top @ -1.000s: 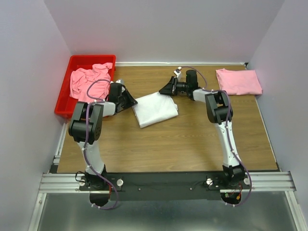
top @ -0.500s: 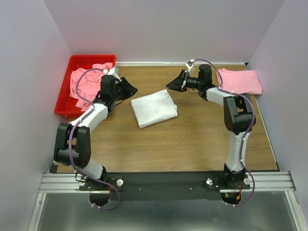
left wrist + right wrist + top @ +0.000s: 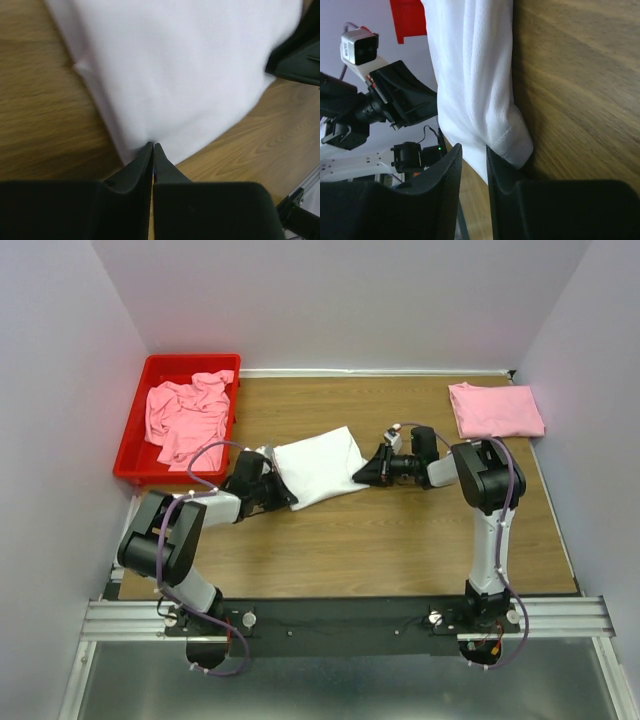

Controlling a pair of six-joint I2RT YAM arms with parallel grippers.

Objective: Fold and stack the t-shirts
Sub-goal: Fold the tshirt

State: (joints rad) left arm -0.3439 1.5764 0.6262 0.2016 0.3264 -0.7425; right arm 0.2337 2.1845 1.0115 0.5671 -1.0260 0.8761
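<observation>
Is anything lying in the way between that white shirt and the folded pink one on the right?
No loose object shows on the table between the white shirt and the folded pink shirt; only the right end effector, open at the white one, sits on that side.

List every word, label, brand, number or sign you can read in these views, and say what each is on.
None: no readable text in any view.
The white t-shirt, folded pink t-shirt, crumpled pink shirts and red bin are all plain.
The white camera box in the right wrist view shows no legible marking.
</observation>
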